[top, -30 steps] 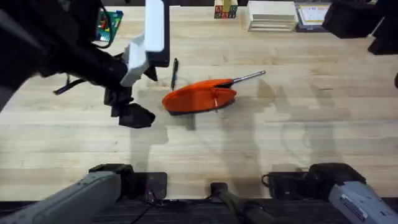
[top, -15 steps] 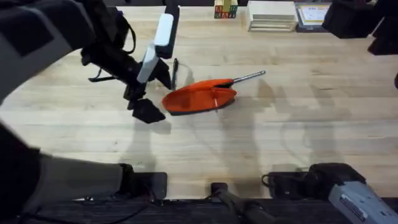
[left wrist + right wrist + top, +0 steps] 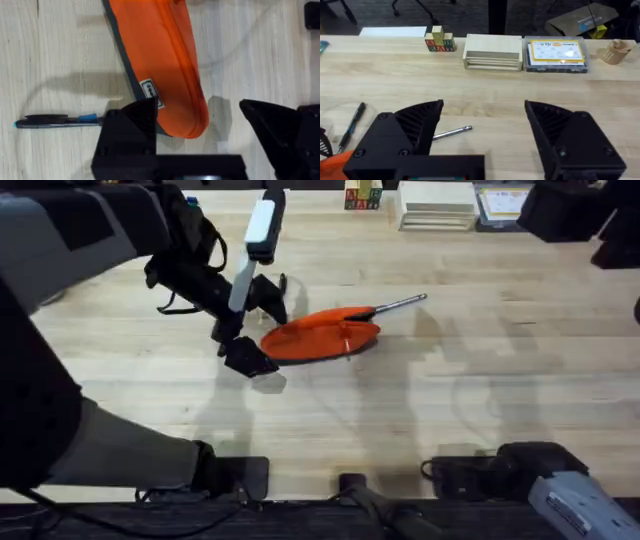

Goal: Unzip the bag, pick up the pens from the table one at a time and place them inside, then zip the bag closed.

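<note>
Left arm reaches in from the 9 o'clock side of the overhead view, its gripper down at the left tip of the bag. Jaws spread wide; in the left wrist view the gripper straddles the rounded end of the bag, one finger on the pen side, the other finger on the far side, nothing clamped between them. Whether the fingers touch the fabric, cannot tell.

Black pen lies on the table at about 11 o'clock from the bag, near it, partly behind the left arm. In the left wrist view the same black pen sits just beside the near finger, apart from the bag.

Bag is orange with a dark lower edge, lying flat near the table's middle, long axis roughly 9 to 3 o'clock; whether the zipper is open or closed, cannot tell.

Silver pen pokes out from the bag's right end toward 2 o'clock, its near end at or under the bag. It also appears in the right wrist view.

Right gripper has its jaws wide apart, empty, above bare table. Wooden blocks, a flat wooden box and a clear case line the far edge at 12 o'clock.
</note>
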`<state>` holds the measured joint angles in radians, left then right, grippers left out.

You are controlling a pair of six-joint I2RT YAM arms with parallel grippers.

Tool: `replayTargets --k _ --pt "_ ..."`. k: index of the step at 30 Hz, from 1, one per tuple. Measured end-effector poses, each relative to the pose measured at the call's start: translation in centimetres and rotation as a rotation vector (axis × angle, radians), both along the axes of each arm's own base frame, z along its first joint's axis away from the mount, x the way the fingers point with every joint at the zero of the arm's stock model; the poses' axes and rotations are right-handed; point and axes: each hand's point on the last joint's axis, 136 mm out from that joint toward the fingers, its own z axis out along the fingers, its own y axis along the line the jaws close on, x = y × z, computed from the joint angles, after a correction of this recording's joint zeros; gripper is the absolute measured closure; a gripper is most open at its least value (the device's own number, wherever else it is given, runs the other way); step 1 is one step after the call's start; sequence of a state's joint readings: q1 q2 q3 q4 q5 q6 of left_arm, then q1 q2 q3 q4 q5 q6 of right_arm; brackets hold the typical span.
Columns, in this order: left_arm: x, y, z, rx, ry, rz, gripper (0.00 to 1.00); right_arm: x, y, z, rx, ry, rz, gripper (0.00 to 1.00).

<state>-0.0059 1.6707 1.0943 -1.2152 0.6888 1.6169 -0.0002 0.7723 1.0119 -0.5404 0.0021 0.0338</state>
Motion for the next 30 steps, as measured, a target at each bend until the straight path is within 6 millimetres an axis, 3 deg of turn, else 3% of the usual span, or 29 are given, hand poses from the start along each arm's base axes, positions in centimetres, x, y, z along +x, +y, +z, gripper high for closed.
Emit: replayTargets --k 1,5,7,8,14,18,25,30 --pt "0.0 0.0 0.0 0.0 0.001 0.001 0.045 0.0 0.0 0.0 0.0 0.0 0.0 0.004" --pt "0.3 0.0 0.0 -0.002 -0.016 -0.002 0.569 0.0 0.0 0.0 0.0 0.0 0.0 0.004" --pt "0.3 0.0 0.0 -0.001 -0.017 -0.003 0.88 0.0 0.0 0.0 0.0 0.0 0.0 0.004" --pt "0.3 0.0 0.0 0.0 -0.018 -0.004 0.935 0.0 0.0 0.0 0.0 0.0 0.0 0.004" --pt "0.4 0.0 0.0 0.001 -0.021 -0.003 0.956 -0.1 0.1 -0.3 0.016 0.015 0.003 0.003" --pt "0.5 0.0 -0.1 0.001 -0.024 -0.003 0.959 -0.8 1.5 -1.6 0.122 0.082 0.041 0.003" --pt "0.5 0.0 -0.1 0.001 -0.027 -0.003 0.959 -2.5 6.6 -5.4 0.374 0.331 0.218 0.005" --pt "0.5 0.0 -0.1 0.001 -0.027 -0.003 0.959 -3.3 10.5 -6.9 0.438 0.456 0.358 0.004"
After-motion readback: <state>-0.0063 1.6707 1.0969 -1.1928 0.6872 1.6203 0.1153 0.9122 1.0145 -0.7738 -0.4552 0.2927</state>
